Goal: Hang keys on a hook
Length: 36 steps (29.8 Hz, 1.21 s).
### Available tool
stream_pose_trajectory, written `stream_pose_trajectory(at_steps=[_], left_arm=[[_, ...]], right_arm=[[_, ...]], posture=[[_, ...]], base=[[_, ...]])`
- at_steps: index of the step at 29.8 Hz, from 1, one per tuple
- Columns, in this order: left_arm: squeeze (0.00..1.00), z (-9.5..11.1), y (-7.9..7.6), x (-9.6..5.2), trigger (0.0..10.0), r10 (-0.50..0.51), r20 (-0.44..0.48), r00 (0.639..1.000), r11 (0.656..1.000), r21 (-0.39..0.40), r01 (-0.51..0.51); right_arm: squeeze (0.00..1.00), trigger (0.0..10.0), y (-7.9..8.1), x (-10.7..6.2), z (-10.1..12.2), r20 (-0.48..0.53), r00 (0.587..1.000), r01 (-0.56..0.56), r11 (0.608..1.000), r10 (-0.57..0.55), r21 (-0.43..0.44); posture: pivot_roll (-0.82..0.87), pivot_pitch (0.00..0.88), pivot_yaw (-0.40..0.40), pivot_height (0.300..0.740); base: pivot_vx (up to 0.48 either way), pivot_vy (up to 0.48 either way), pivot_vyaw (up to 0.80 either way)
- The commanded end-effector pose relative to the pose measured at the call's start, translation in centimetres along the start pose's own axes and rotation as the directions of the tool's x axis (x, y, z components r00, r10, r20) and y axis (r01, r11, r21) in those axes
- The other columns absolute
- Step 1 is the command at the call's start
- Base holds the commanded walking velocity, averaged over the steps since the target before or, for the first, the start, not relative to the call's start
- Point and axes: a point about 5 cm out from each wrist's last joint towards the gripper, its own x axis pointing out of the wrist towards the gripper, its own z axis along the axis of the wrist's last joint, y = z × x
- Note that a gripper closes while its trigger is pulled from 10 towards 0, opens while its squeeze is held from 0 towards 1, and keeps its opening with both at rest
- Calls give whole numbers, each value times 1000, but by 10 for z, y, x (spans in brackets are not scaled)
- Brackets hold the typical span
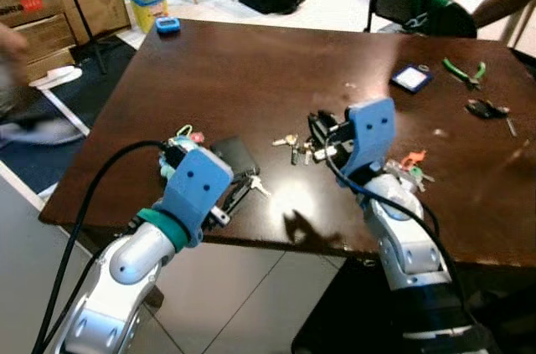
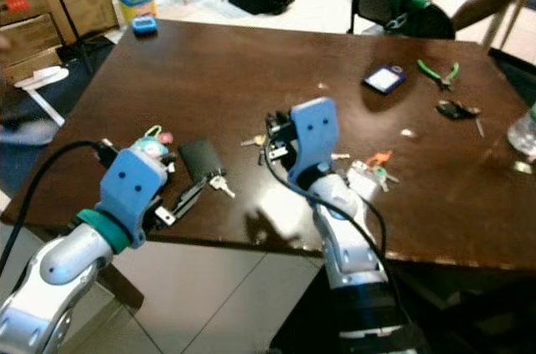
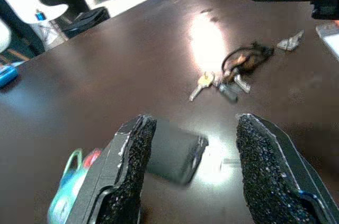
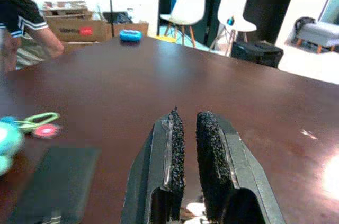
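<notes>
Table [image 1: 251, 69]: dark brown wood, glossy, with a bright glare patch near the front edge.
Keys [image 1: 293, 146]: a small bunch lying flat on the table, just ahead of the right gripper; in the left wrist view they sit beyond the wallet, well apart from the left fingers.
Right gripper [image 4: 185, 173]: above the table near the keys, its two pads nearly closed with a thin gap, nothing between them.
Left gripper [image 3: 193, 173]: low over the front left of the table, fingers spread wide, holding nothing.
Wallet [image 3: 172, 155]: black, flat, between and just past the left fingers.
Teal tag [image 1: 182, 138]: beside the wallet, with a green loop.
Pliers [image 1: 463, 72]: green handles, far right of the table.
</notes>
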Motion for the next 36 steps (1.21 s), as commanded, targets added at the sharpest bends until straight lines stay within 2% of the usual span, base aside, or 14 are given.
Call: stream_pose_trajectory(at_steps=[1, 7, 9, 12, 13, 15, 17, 23, 27, 29, 32, 35, 36], left_arm=[[0, -8, 0, -3, 10000, -2, -37, 999, 1000, 2, 2], [0, -13, -2, -4, 10000, -21, -81, 996, 1000, -18, 19], [0, -24, -4, -6, 10000, -46, -165, 985, 999, -29, 41], [0, -42, -6, -7, 10000, -59, -288, 956, 998, -15, 57], [0, -42, -6, -7, 10000, -59, -288, 956, 998, -15, 57], [0, -54, -10, -4, 10000, -71, -361, 930, 997, -53, 56], [0, -57, -12, -1, 10000, -71, -380, 922, 996, -77, 45], [0, -59, -15, 13, 10000, -41, -392, 919, 991, -133, -12], [0, -46, -1, 38, 10000, 56, -365, 929, 969, -204, -138], [0, -42, 3, 43, 10000, 70, -358, 931, 962, -222, -157], [0, -38, 7, 46, 10000, 82, -353, 932, 957, -232, -172], [0, -35, 21, 63, 10000, 165, -368, 915, 952, -182, -245], [0, -35, 21, 63, 10000, 165, -368, 915, 952, -182, -245]], right_arm=[[0, 10000, 2, -1, 0, 2, 1000, -7, 1000, 7, -4], [0, 10000, 3, 0, 0, 2, 1000, -20, 1000, 20, -21], [0, 10000, 9, 0, 0, 2, 999, -51, 997, 52, -51], [0, 10000, 17, 2, -2, -1, 997, -77, 996, 77, -44], [0, 10000, 17, 2, -2, -1, 997, -77, 996, 77, -44], [0, 10000, 20, 3, -4, -7, 996, -85, 996, 84, -41], [0, 10000, 21, 5, -5, -10, 996, -85, 996, 84, -38], [0, 10000, 20, 9, -8, -22, 997, -77, 997, 76, -32], [0, 10000, 19, 15, -15, -52, 997, -67, 998, 66, -22], [0, 10000, 19, 15, -17, -57, 996, -65, 998, 63, -22], [0, 10000, 18, 16, -18, -61, 996, -59, 998, 58, -18], [0, 10000, 19, 23, -20, -70, 997, -42, 999, 41, -11], [0, 10000, 19, 23, -20, -70, 997, -42, 999, 41, -11]], posture=[[-21, 80, 75, 740], [-19, 79, 76, 740], [-19, 79, 76, 740], [-16, 82, 74, 740], [-16, 82, 74, 740], [-17, 86, 76, 740], [-17, 88, 78, 740], [-18, 105, 80, 740], [-16, 148, 78, 740], [-16, 148, 78, 740], [-10, 156, 78, 740], [1, 189, 81, 740], [1, 189, 81, 740]], base=[[0, 0, 0], [0, 0, 0], [0, 0, 0], [0, 0, 0], [0, 0, 0], [0, 0, 0], [0, 0, 0], [0, 0, 0], [0, 0, 0], [0, 0, 0], [0, 0, 0], [0, 0, 0], [0, 0, 0]])
